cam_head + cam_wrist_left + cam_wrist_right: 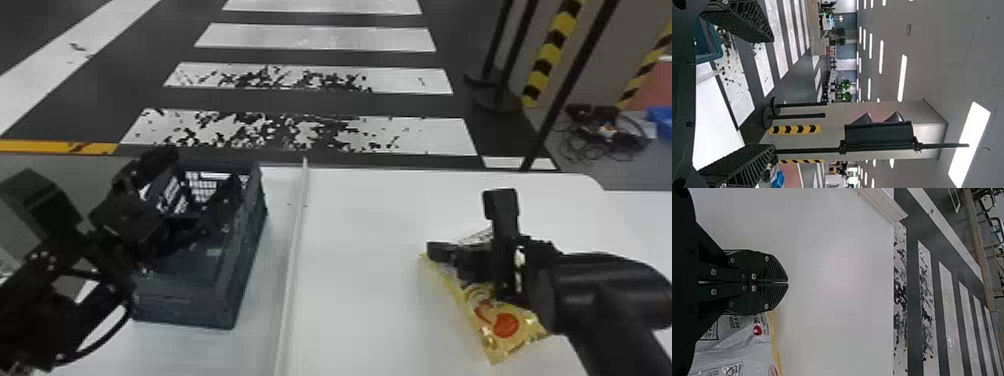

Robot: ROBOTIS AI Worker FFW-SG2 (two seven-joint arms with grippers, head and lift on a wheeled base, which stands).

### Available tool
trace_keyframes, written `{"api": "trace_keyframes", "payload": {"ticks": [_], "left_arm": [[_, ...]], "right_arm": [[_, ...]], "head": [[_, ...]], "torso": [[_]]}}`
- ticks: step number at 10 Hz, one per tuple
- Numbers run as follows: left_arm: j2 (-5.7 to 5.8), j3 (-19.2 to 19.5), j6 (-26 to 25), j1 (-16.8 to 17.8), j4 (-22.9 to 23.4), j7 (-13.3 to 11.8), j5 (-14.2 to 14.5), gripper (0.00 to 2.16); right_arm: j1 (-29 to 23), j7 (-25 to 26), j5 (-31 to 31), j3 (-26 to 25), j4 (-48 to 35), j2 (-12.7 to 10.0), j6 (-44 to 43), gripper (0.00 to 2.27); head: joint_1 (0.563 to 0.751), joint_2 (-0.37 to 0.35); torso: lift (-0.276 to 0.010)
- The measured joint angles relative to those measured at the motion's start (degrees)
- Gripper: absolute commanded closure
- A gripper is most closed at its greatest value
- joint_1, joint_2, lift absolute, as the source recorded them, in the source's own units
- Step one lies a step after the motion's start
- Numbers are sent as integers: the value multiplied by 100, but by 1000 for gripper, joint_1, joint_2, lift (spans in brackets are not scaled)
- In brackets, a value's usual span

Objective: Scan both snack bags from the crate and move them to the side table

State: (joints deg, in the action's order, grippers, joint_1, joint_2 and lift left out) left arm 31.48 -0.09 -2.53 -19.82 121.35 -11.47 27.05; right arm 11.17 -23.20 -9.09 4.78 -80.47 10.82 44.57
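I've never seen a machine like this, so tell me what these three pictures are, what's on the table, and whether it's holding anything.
This is a robot with two black arms, each ending in an end effector with two fingers. One picture looks down from its head; the other two come from its wrists and lie on their side.

On the white table are a dark crate on the robot's left and a shiny yellow snack bag on its right.

The left end effector has its fingers wide apart, with nothing between them. The right end effector is by the bag, its fingers together, and I see nothing gripped in them.
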Motion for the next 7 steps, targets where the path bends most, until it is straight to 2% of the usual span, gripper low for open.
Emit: {"api": "trace_keyframes", "payload": {"ticks": [4,7], "left_arm": [[51,-266,27,386,-331,3,72,33],[119,-483,125,695,-601,-34,176,33]], "right_arm": [[-929,0,-200,-85,-1435,3,645,2132],[-1961,-5,-529,-622,-2513,7,729,2132]], "head": [[695,42],[695,22]], "torso": [[-95],[-95]]}}
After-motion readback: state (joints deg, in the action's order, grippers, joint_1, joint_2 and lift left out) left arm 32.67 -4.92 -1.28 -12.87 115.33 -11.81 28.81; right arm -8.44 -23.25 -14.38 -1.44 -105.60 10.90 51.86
